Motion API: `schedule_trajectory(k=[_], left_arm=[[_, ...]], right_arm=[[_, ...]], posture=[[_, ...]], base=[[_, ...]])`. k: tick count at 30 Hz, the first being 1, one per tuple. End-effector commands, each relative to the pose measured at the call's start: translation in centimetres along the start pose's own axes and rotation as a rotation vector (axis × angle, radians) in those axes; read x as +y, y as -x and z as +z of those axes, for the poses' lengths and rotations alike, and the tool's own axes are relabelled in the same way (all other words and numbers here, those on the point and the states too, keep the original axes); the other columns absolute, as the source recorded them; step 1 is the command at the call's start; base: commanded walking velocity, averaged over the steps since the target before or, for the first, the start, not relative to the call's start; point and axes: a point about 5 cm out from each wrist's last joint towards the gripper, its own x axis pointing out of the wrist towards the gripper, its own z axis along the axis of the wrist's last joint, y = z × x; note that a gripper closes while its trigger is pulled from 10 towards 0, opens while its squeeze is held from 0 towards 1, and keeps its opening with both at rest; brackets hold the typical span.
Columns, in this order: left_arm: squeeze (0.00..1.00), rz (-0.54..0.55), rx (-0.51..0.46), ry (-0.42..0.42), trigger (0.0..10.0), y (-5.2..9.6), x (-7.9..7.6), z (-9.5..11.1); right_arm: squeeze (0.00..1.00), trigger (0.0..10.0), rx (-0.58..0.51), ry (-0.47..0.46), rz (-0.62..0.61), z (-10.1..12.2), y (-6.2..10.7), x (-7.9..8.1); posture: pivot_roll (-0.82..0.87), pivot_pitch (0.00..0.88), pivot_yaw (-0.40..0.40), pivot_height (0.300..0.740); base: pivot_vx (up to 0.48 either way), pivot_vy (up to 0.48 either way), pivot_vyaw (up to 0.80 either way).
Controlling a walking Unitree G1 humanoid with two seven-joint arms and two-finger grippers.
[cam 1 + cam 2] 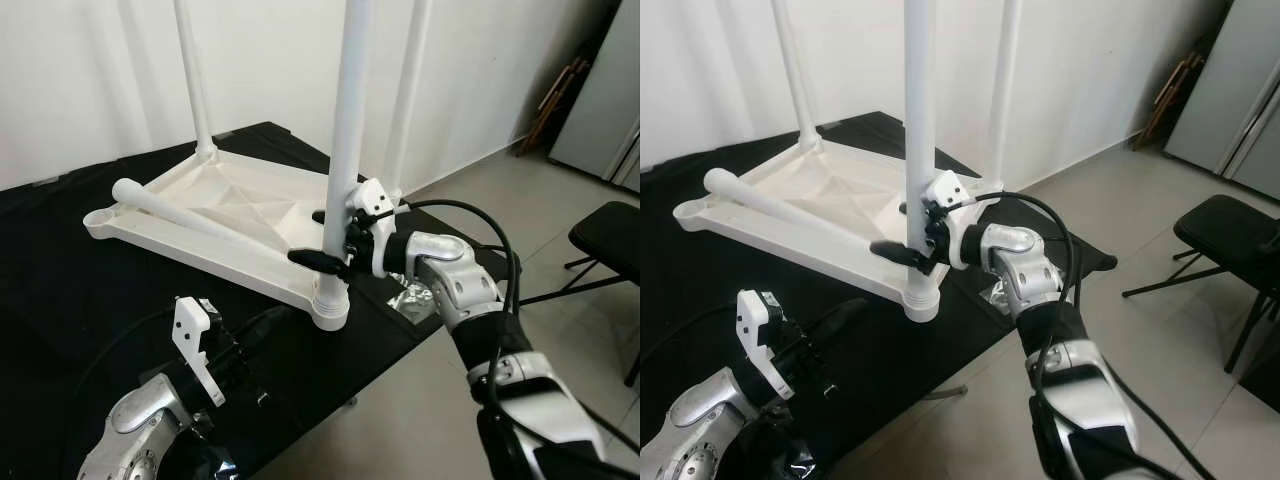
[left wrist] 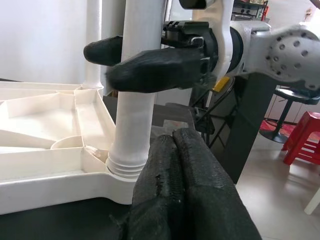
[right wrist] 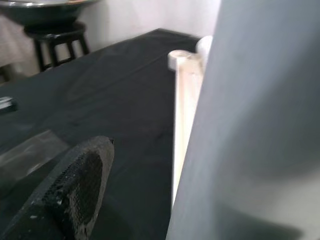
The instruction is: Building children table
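the white table top (image 1: pixel 225 215) lies upside down on the black cloth (image 1: pixel 60 290). the right gripper (image 1: pixel 335 237) is open around the upright leg (image 1: pixel 345 130) at the top's 5 o'clock corner, one finger on each side. the left gripper (image 2: pixel 175 150), fingers pressed together and holding nothing, sits at 7 o'clock of that leg. a loose leg (image 1: pixel 175 208) rests across the top.

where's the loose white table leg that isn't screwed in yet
The loose white plastic leg lies slanted across the upturned white tabletop, on the robot's left, on the black-covered table.
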Motion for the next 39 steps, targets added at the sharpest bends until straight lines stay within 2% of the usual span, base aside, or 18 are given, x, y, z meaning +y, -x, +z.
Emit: schedule_trajectory(k=[1,4,5,17,19,20,22,23,24,26,27,28,29,30,31,33,34,39], left_arm=[[0.00,-0.008,0.012,0.002,10.0,0.0,-0.2,-0.3],[0.00,-0.009,0.014,0.001,10.0,0.0,-0.3,-0.3],[0.00,-0.009,0.014,0.001,10.0,0.1,-0.3,-0.3],[0.00,-0.010,0.017,0.003,10.0,0.2,-0.4,-0.4],[0.00,-0.010,0.017,0.003,10.0,0.2,-0.4,-0.4],[0.00,-0.010,0.017,0.003,10.0,0.2,-0.4,-0.4],[0.00,-0.007,0.015,0.002,10.0,0.2,-0.4,-0.4],[0.00,-0.007,0.015,0.002,10.0,0.2,-0.4,-0.4],[0.00,-0.006,0.014,0.002,10.0,0.3,-0.3,-0.3],[0.00,-0.006,0.014,0.002,10.0,0.3,-0.3,-0.3],[0.00,-0.008,0.015,0.006,10.0,0.4,-0.3,-0.3],[0.00,-0.008,0.015,0.006,10.0,0.4,-0.3,-0.3],[0.00,-0.012,0.016,0.008,10.0,0.4,-0.2,-0.3],[0.00,-0.016,0.020,0.006,10.0,0.4,0.0,-0.3],[0.00,-0.018,0.023,0.005,10.0,0.4,0.1,-0.3],[0.00,-0.019,0.024,0.003,10.0,0.4,0.1,-0.3],[0.00,-0.018,0.020,0.007,10.0,0.3,0.1,-0.3],[0.00,0.000,0.011,-0.003,10.0,0.2,0.1,-0.3]], right_arm=[[0.00,10.0,-0.016,0.010,0.019,0.4,-0.1,0.0],[0.00,9.3,-0.024,-0.015,0.049,0.9,-0.1,-0.5],[0.00,0.0,-0.032,-0.023,0.069,0.9,-0.1,-0.5],[0.00,0.0,-0.030,-0.027,0.052,0.0,0.0,-0.6],[0.00,0.0,0.002,-0.035,-0.078,-1.0,0.5,-1.2],[0.00,0.0,0.002,-0.035,-0.078,-1.0,0.5,-1.2],[0.00,0.0,0.035,-0.061,-0.224,-2.3,1.1,-1.6],[0.00,0.0,0.035,-0.061,-0.224,-2.3,1.1,-1.6],[0.00,0.0,0.034,-0.129,-0.363,-3.6,1.0,-1.4],[0.00,0.0,0.034,-0.129,-0.363,-3.6,1.0,-1.4],[0.00,0.0,0.031,-0.255,-0.663,-5.6,1.0,-0.9],[0.00,0.0,0.031,-0.255,-0.663,-5.6,1.0,-0.9],[0.00,0.0,0.084,-0.317,-0.743,-7.8,0.4,1.6],[0.00,0.0,0.087,-0.252,-0.800,-7.5,0.5,2.6],[0.00,0.0,0.076,-0.185,-0.805,-6.9,0.4,3.2],[0.00,0.0,0.065,-0.129,-0.781,-6.2,0.3,3.4],[0.00,0.0,0.080,-0.181,-0.793,-6.8,0.4,2.7],[0.00,0.0,0.108,-0.256,-0.801,-7.2,0.0,2.7]], posture=[[-0.01,0.000,-0.042,0.740],[0.00,0.000,-0.045,0.740],[0.00,0.000,-0.047,0.740],[0.00,0.000,-0.042,0.740],[0.01,0.000,-0.049,0.740],[0.01,0.000,-0.049,0.740],[0.00,0.000,-0.045,0.740],[0.00,0.000,-0.045,0.740],[-0.01,0.000,-0.046,0.740],[-0.01,0.000,-0.046,0.740],[-0.01,0.000,-0.042,0.740],[-0.01,0.000,-0.042,0.740],[-0.02,0.000,-0.039,0.740],[-0.03,0.000,-0.023,0.740],[-0.03,0.000,-0.023,0.740],[-0.03,0.000,-0.023,0.740],[-0.01,0.000,-0.041,0.740],[-0.02,0.000,-0.037,0.740]], base=[[0.000,0.000,0.00],[0.000,0.000,0.00],[0.000,0.000,0.00],[0.000,0.000,0.00],[0.000,0.000,0.00],[0.000,0.000,0.00],[0.000,0.000,0.00],[0.000,0.000,0.00],[0.000,0.000,0.00],[0.000,0.000,0.00],[0.000,0.000,0.00],[0.000,0.000,0.00],[0.000,0.000,0.00],[0.000,0.000,0.00],[0.000,0.000,0.00],[0.000,0.000,0.00],[0.000,0.000,0.00],[0.000,0.000,0.00]])
